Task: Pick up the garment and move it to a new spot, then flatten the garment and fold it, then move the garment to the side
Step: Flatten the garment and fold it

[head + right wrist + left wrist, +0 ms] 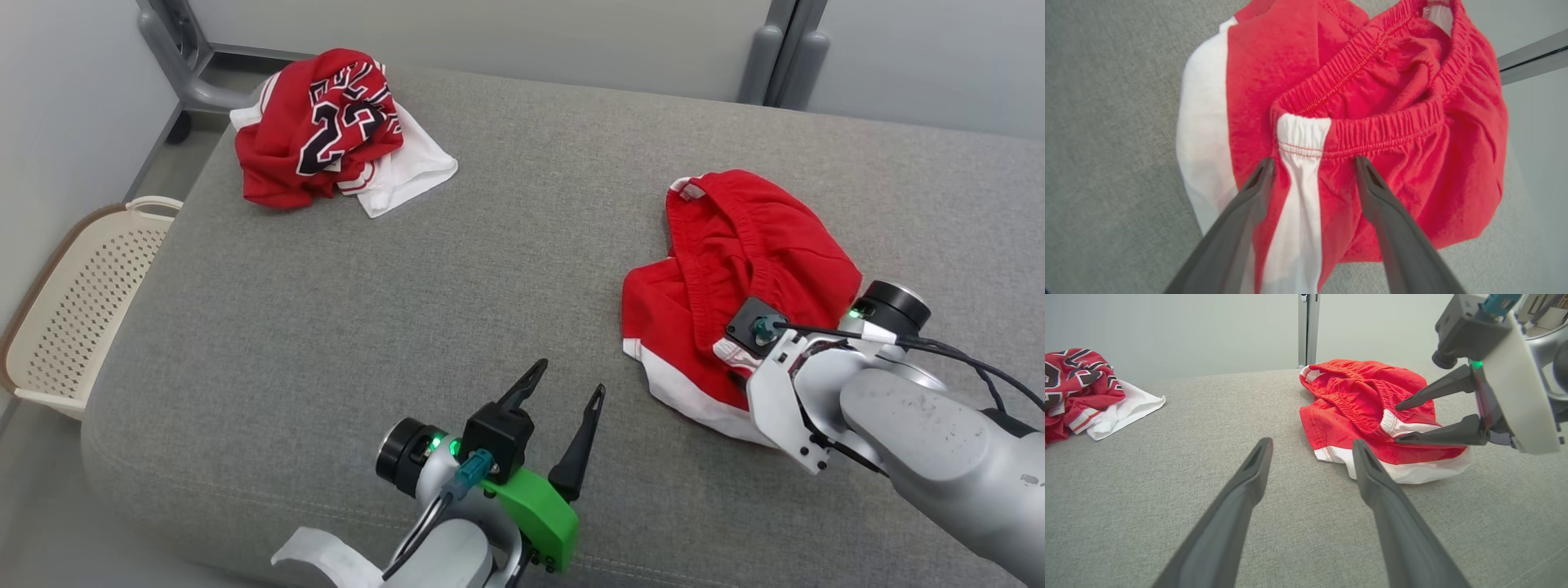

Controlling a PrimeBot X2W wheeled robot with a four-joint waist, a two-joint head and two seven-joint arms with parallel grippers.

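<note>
Since nothing has yet been lifted, both tools are seen with nothing in them. At the near edge of the grey cushion [392,294], the left gripper [571,377] is held just above the fabric with its jaws spread wide and its fingers aimed across the cushion. It is judged to be placed there in readiness for the flattening, out of the other arm's way.

Farther in, on the cushion's right part, the red shorts [735,245] are found crumpled in a heap, waistband uppermost and a white hem spread toward the cushion's near edge. The right gripper [1314,160] is poised over them, jaws wide, so that the white side stripe just under the elastic waistband is straddled by the two fingers. That gathered seam is probably chosen because it can be pinched firmly. Whether the cloth is pressed by the tips cannot be told.

Off the cushion's left edge a pale basket [82,302] is set on the floor. At the cushion's far left corner a red numbered jersey [326,131] is piled on a white cloth [412,171].
</note>
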